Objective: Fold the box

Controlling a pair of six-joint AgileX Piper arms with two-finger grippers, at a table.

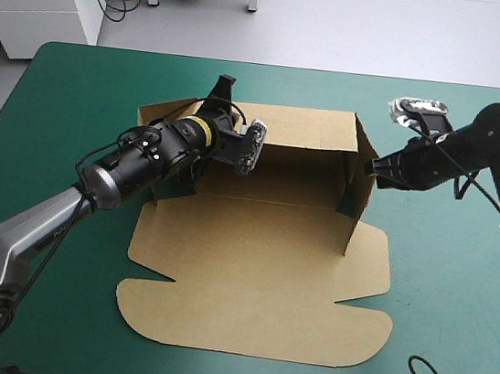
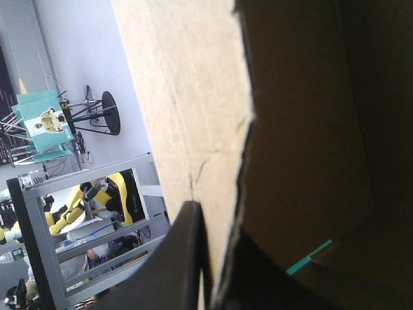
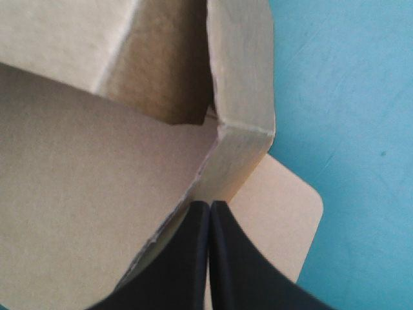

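You have two tools, one box [image 1: 257,271] and one teal-green counter [image 1: 70,80] to keep track of. The brown box shows three raised walls and one lid sheet lying flat, and that sheet is cut by two notches.

Your left tool [image 1: 223,89] sits at the box's left rear corner. In its wrist view [image 2: 216,226] the black fingers [image 2: 187,258] stand all but together with the upright board between them, so it is clamped on the box [image 2: 193,97]. One finger is outside the wall and the other inside. From this tool the back wall runs across toward your other tool, and the flat lid lies in front of it, toward the counter's near edge.

Your right tool [image 1: 372,166] is at the top rim of the right wall. Its wrist view [image 3: 210,206] shows the fingers drawn into one narrow arch, tips at the wall's rim, gripping nothing. The box floor lies to one side of this tool. A rounded flap and bare counter [image 3: 348,97] lie to the other.

From above, your left arm covers most of the left wall and the corner it holds. The left tool's inner finger is lost in shadow. At the right tool, only a thin pale line shows between the fingers, and no board sits there.
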